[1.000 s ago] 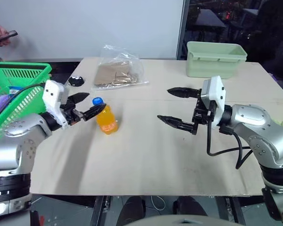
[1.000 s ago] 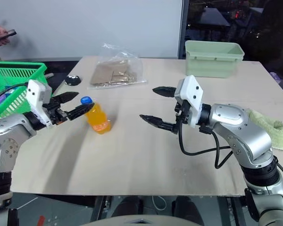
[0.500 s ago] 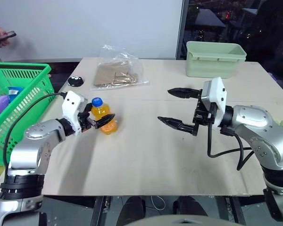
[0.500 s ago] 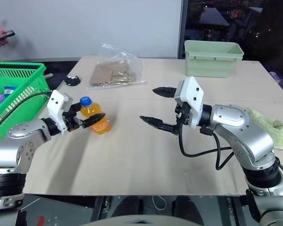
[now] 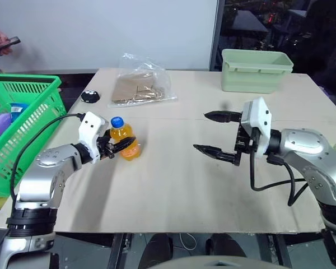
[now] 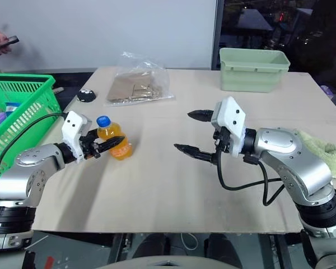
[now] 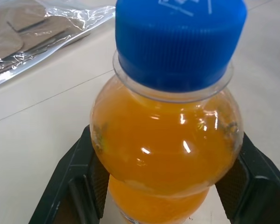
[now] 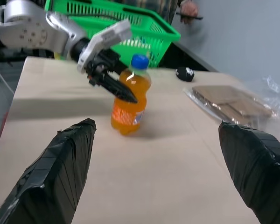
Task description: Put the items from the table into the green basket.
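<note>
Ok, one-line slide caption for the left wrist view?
Left gripper fingers on both sides of the upright orange bottle on the table, plastic bag behind.
</note>
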